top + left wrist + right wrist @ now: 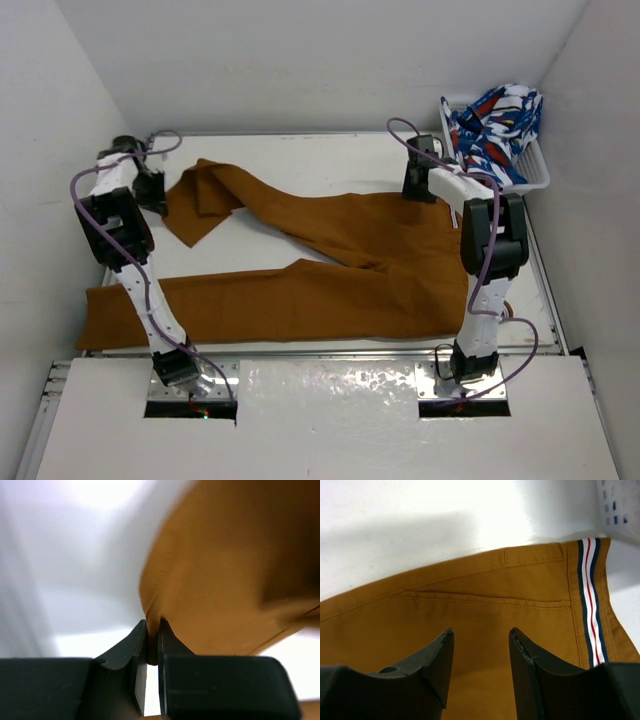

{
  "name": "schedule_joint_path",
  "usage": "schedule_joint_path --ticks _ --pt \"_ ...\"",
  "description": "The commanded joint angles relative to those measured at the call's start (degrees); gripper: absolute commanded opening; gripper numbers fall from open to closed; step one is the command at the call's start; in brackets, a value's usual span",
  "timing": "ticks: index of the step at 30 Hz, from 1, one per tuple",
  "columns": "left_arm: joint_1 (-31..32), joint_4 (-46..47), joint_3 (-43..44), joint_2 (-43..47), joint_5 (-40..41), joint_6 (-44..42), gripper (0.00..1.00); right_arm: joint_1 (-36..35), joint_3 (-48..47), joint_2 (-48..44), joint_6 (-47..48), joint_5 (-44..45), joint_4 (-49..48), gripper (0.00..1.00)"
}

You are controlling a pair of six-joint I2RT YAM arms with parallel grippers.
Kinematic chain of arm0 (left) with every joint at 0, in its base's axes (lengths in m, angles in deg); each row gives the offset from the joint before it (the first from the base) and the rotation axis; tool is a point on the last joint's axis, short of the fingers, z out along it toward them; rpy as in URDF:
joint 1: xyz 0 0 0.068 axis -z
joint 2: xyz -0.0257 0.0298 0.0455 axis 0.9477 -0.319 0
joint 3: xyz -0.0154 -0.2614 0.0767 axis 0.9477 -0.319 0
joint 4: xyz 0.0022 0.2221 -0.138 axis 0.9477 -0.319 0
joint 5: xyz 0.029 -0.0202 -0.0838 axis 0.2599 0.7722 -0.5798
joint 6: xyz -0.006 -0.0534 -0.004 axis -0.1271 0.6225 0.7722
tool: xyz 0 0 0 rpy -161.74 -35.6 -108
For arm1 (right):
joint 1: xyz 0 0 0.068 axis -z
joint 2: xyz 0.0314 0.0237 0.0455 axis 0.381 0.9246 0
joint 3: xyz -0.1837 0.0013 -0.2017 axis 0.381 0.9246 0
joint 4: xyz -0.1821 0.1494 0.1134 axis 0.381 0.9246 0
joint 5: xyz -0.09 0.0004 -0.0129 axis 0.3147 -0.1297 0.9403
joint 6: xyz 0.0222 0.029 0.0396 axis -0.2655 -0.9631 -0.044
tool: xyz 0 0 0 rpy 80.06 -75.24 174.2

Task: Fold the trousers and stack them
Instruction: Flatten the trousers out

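The ochre-brown trousers point(330, 270) lie spread across the white table point(300, 150), waist to the right and legs to the left. The far leg bends and is folded over near its end at the back left. There my left gripper point(152, 192) is shut on the fabric; in the left wrist view the jaws point(152, 630) pinch a fold at the edge of the trousers point(225, 570). My right gripper point(418, 185) hangs open over the far waist edge. Its fingers point(481, 632) stand apart above the trousers point(485, 585), near a pocket seam and the striped band point(590, 605).
A white basket point(530, 175) with blue-white-red patterned clothes point(495, 125) stands at the back right, close to the right arm; its corner point(620, 505) shows in the right wrist view. White walls close in the table on three sides. The near leg reaches the table's left edge.
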Motion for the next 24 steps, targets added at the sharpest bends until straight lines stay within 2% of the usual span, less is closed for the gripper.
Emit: schedule_joint_path --ticks 1,6,11,15,19,20,24 --pt "-6.8 2.0 7.8 3.0 5.7 -2.0 0.0 0.7 -2.2 2.6 -1.8 0.9 4.1 0.45" --pt "-7.7 2.4 6.8 8.2 12.0 -8.7 0.0 0.5 -0.8 5.1 -2.9 0.9 7.6 0.45" --pt "-8.0 2.9 3.4 11.3 18.7 -10.4 0.0 -0.7 1.0 4.7 -3.3 0.0 11.7 0.45" --pt "-9.8 4.7 3.2 12.3 20.9 -10.5 0.0 -3.5 1.1 3.7 1.4 -2.0 13.9 0.45" --pt "-10.1 4.6 5.7 11.5 21.8 -10.8 0.0 -5.7 -3.8 3.1 13.2 -13.2 12.9 0.41" --pt "-10.1 4.8 6.1 11.4 21.9 -10.6 0.0 -6.2 -6.0 3.4 17.0 -13.6 14.1 0.41" --pt "-10.1 4.5 7.5 10.9 20.7 -10.6 0.0 -3.9 -13.7 4.1 15.2 -12.8 16.5 0.46"
